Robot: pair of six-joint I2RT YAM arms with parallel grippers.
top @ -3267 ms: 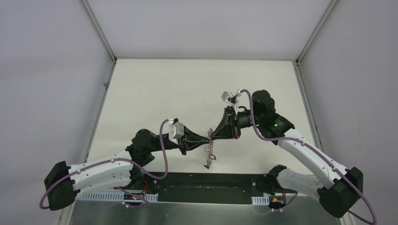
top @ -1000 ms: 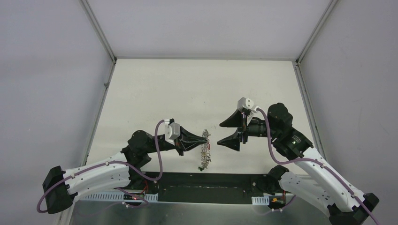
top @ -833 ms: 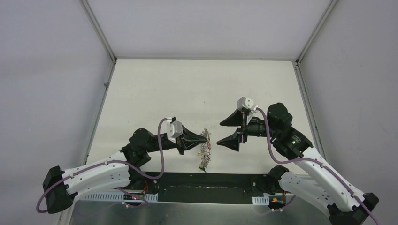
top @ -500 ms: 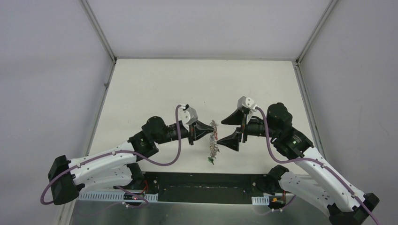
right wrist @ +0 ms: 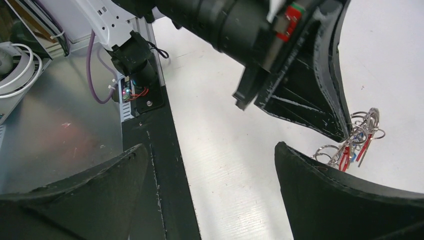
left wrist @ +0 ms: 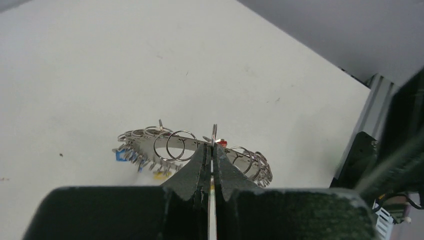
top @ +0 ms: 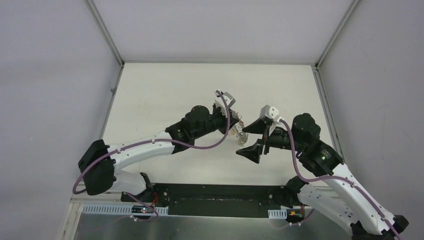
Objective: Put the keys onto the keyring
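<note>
Over mid-bench (top: 165, 95) | left tool (left wrist: 212, 150) clenched thinly on keyring (left wrist: 150, 144) rim, tagged keys (left wrist: 131, 156) dangling | right tool (top: 241, 141) released, jaws wide, just beside | risk: narrow pinch could let keyring swivel or slip; loose loops may snag.

The keyring (left wrist: 145, 141) shows edge-on (its keys (left wrist: 121, 155) partly hidden behind the left jaws).

Soft, even light lay bright on the table (top: 165, 100) with only faint shadows, while the left hand (left wrist: 211, 149) and right hand (right wrist: 207, 148) showed dark and blurred in their wrist views.
</note>
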